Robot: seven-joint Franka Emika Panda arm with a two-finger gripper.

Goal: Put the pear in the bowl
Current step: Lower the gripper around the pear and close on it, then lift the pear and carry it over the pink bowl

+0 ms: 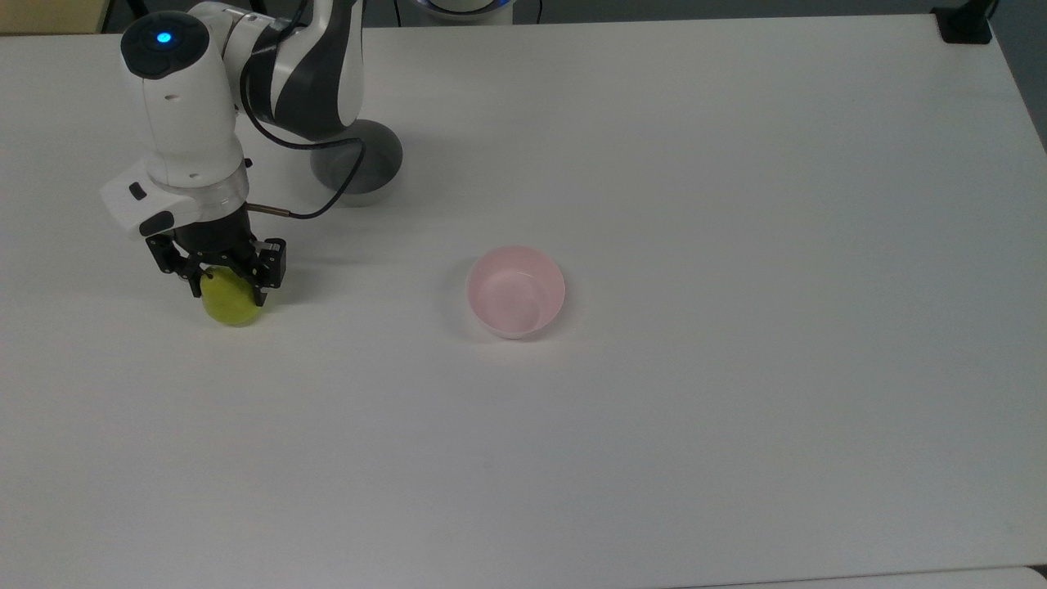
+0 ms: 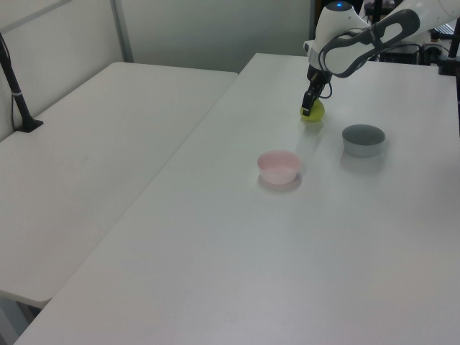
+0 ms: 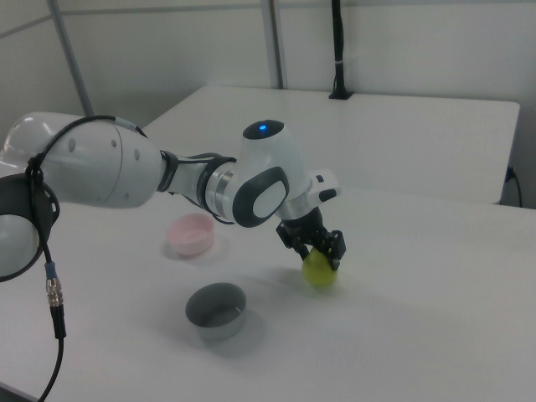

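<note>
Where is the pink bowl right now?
In the top view the pink bowl sits near the middle of the white table, to the right of the pear and below-right of the grey bowl.

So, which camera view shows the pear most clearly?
The top view: the pear is nearest in frame, its lower half plain below the gripper straddling it. The right view shows it partly covered by the fingers; the left view shows it far off.

One pear (image 1: 231,303), two bowls, the pink bowl (image 1: 515,291) and one grey bowl (image 1: 372,168), one robot arm (image 1: 196,123) with one pincer (image 1: 228,287), two white tables (image 2: 237,237)
</note>
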